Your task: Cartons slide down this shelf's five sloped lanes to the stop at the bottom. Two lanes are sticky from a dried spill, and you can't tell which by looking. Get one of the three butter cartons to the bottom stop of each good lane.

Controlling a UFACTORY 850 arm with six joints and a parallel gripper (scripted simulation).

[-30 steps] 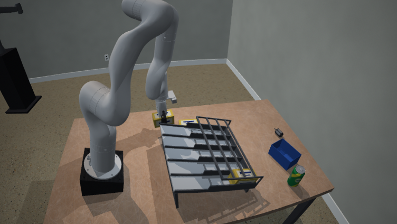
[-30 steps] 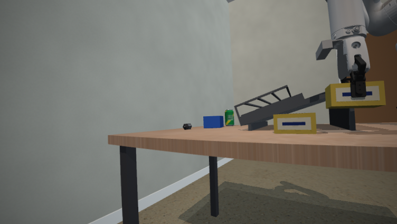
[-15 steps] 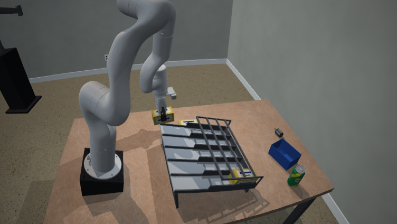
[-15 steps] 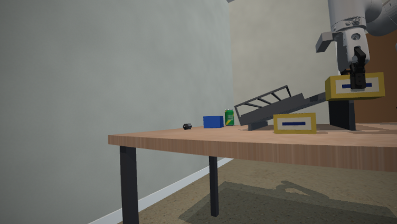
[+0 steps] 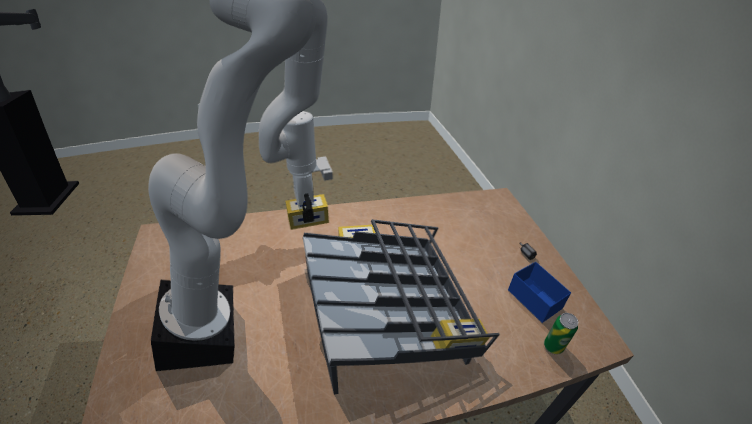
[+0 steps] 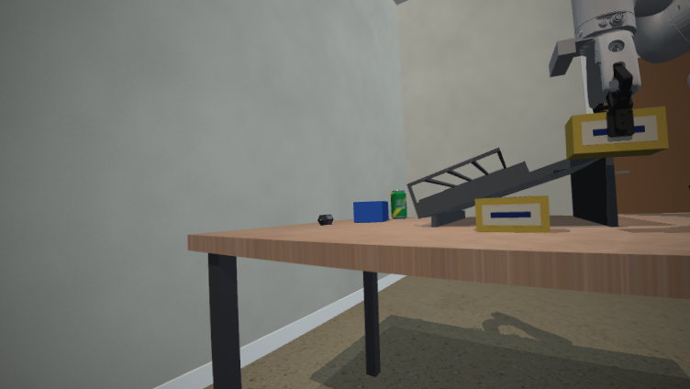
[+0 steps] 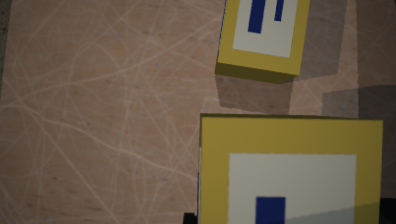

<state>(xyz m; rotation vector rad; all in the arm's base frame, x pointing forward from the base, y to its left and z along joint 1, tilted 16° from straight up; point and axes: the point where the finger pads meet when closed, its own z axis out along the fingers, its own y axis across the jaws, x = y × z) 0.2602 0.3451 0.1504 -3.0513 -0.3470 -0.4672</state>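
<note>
Wooden table [image 5: 157,247] carries sloped shelf [image 5: 315,287]; gripper [image 5: 307,210] clamped on lifted butter carton [image 5: 294,215] at shelf's 11 o'clock, second carton [image 5: 355,230] on table, third carton [image 5: 447,331] at bottom stop; next, likely release atop an untried lane.

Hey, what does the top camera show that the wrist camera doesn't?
Only the top view shows the sloped shelf with a butter carton at the bottom stop of its nearest lane, the arm's base, the blue bin, the green can and a small black object.

Only the wrist view shows, close up, the fine scratches on the table.

Both show the carton held in the gripper, lifted off the table, and the third carton lying on the table beside the shelf's high end.
</note>
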